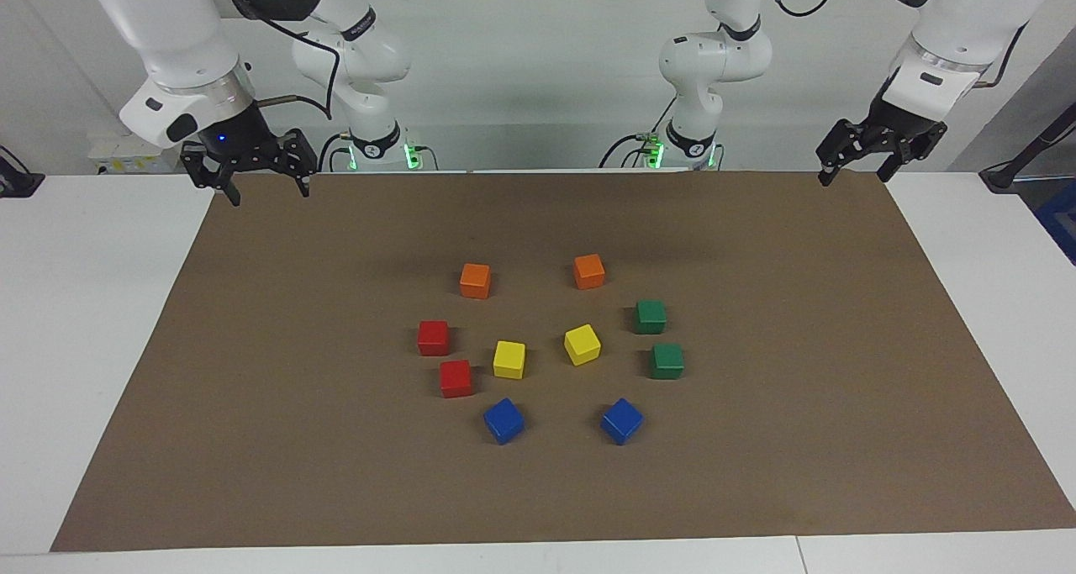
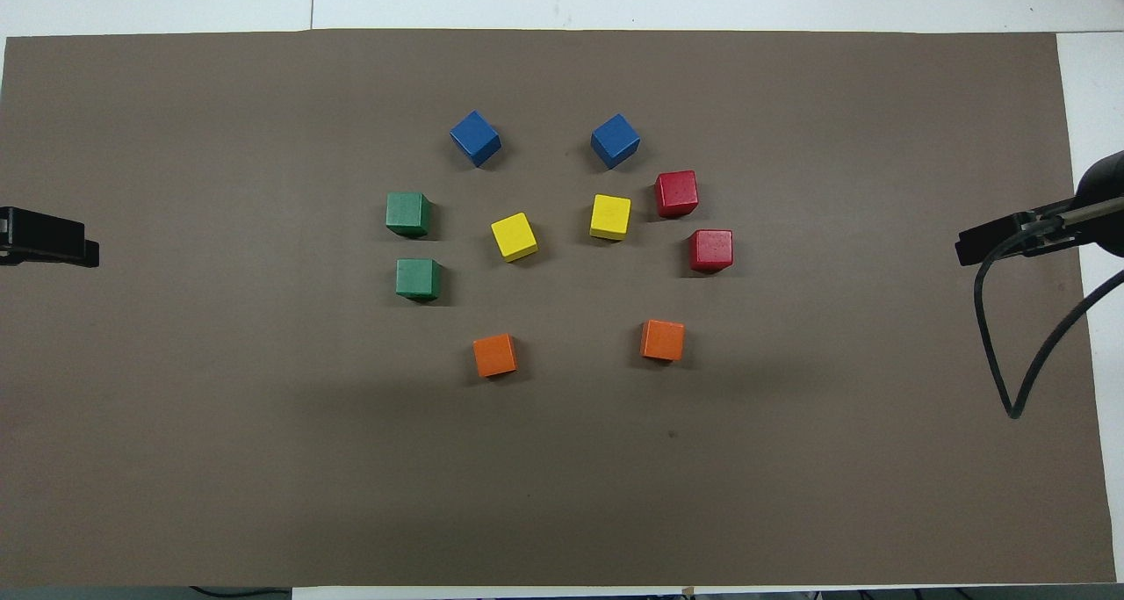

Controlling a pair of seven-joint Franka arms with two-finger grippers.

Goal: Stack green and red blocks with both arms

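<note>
Two green blocks (image 1: 650, 316) (image 1: 667, 360) sit side by side on the brown mat toward the left arm's end, also in the overhead view (image 2: 417, 278) (image 2: 407, 213). Two red blocks (image 1: 433, 337) (image 1: 456, 378) sit toward the right arm's end (image 2: 710, 250) (image 2: 676, 193). All four rest singly on the mat, none touching. My right gripper (image 1: 269, 192) (image 2: 1001, 235) hangs open and empty over its end of the mat, away from the blocks. My left gripper (image 1: 853, 175) hangs open and empty over the other end (image 2: 53, 242).
Two orange cubes (image 1: 475, 281) (image 1: 588, 271) lie nearer to the robots than the coloured ring's middle. Two yellow cubes (image 1: 508, 360) (image 1: 582, 344) sit in the centre. Two blue cubes (image 1: 503, 420) (image 1: 621, 420) lie farthest out. The brown mat (image 1: 799, 439) covers the white table.
</note>
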